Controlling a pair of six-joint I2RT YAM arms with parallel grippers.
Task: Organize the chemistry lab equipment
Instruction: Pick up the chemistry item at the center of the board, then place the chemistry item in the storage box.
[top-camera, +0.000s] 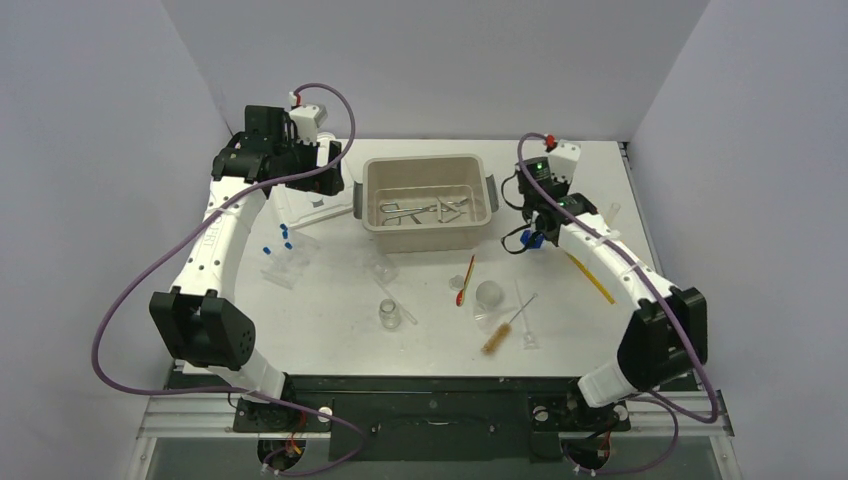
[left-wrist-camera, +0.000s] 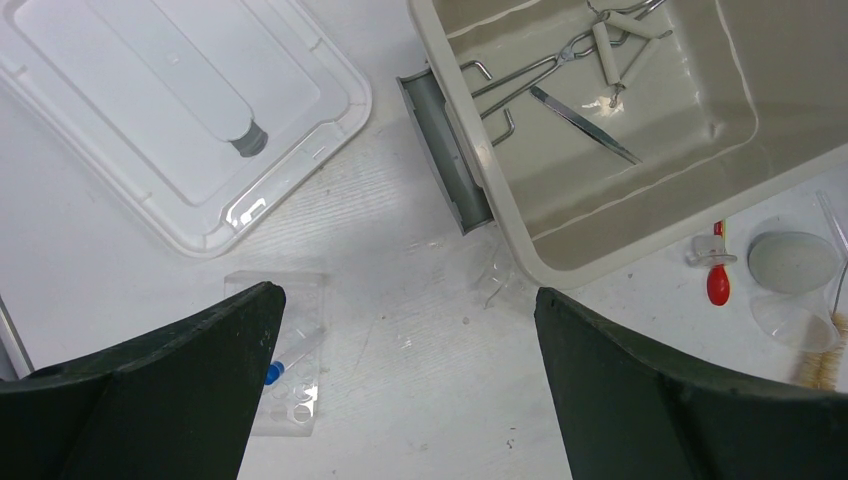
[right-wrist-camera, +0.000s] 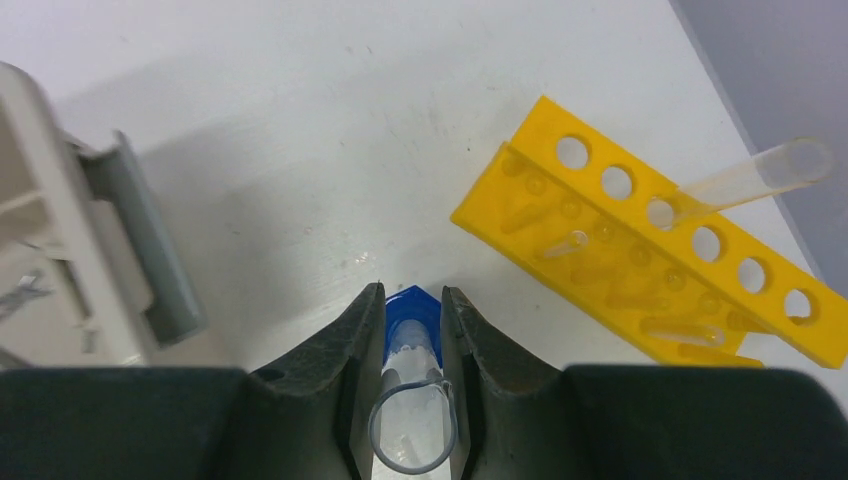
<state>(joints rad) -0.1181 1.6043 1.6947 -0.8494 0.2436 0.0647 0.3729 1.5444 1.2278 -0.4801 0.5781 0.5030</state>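
Right up against the right wrist lens, the right pincer (right-wrist-camera: 412, 330) is pinched narrow on a clear tube (right-wrist-camera: 411, 400). It runs lengthwise between the fingers, with its blue base (right-wrist-camera: 411, 312) poking out past the fingertips. The pincer sits over the table (right-wrist-camera: 300, 120) just right of the tub (right-wrist-camera: 40, 190). I cannot tell whether the base touches the surface. Just beyond the fingertips, further right of the tub, lies a yellow rack (right-wrist-camera: 600, 255) with a row of holes and a second tube (right-wrist-camera: 745, 175) leaning out of one.

On my other wrist view the left pincer (left-wrist-camera: 405, 300) is spread wide with nothing between its fingers. It hangs over bare table off the tub's near left corner. Beside its left finger is a clear tray (left-wrist-camera: 300, 410) holding a blue-capped tube (left-wrist-camera: 300, 352).

From above, on the near side of the tub, I see a brush (top-camera: 505, 328), a small glass jar (top-camera: 389, 314) and a red-tipped spatula (top-camera: 465, 280), all apart from one another. Inside the tub lie metal tongs (left-wrist-camera: 540, 75) and tweezers (left-wrist-camera: 585, 125). Left of the tub, a white lid (left-wrist-camera: 180, 110) lies flat on the table.
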